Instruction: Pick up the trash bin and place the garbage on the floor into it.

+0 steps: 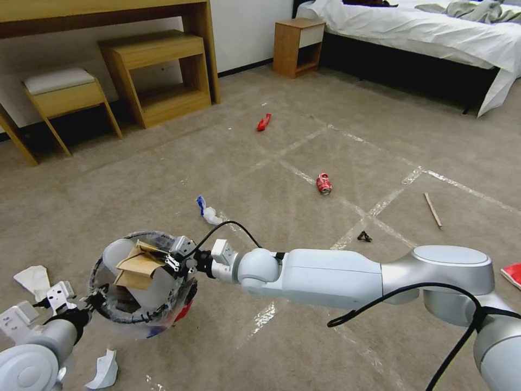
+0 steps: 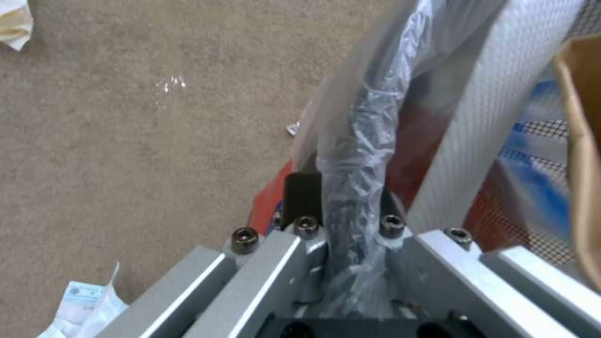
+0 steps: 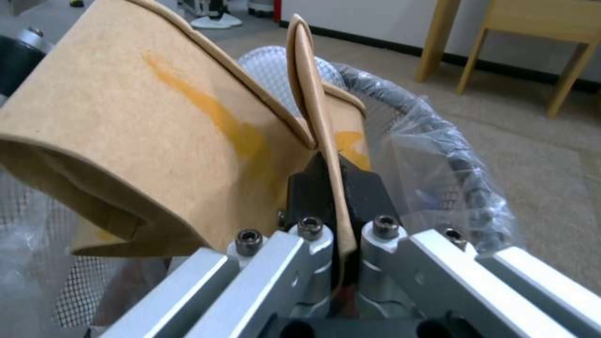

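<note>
The relation that matters is between the cardboard box point(image 1: 138, 266) and the mouth of the trash bin point(image 1: 142, 285): the box hangs directly over the opening, its lower corner already inside the dark rim and its flaps above it. The right hand point(image 1: 172, 262) reaches across from the robot's right and has its fingers clamped on one upright flap of the box, as the right wrist view shows, with the flap pinched between the black pads point(image 3: 307, 192). The box's long side tilts down and away from that hand toward the far wall of the bin, so by my reading a plain release should let it slide in rather than topple outside. The left hand point(image 1: 89, 300) holds the bin from the side opposite the right arm, closed on the bag-covered rim point(image 2: 350, 155) and keeping the bin lifted just above the floor point(image 1: 304, 228). More garbage lies on the carpet beyond the bin: a white-and-blue wad point(image 1: 208, 212) nearest, a red can point(image 1: 324, 183) farther off toward the bed, a red wrapper point(image 1: 264, 122) farther still, and a thin stick point(image 1: 433, 209) well apart on the right arm's side.
</note>
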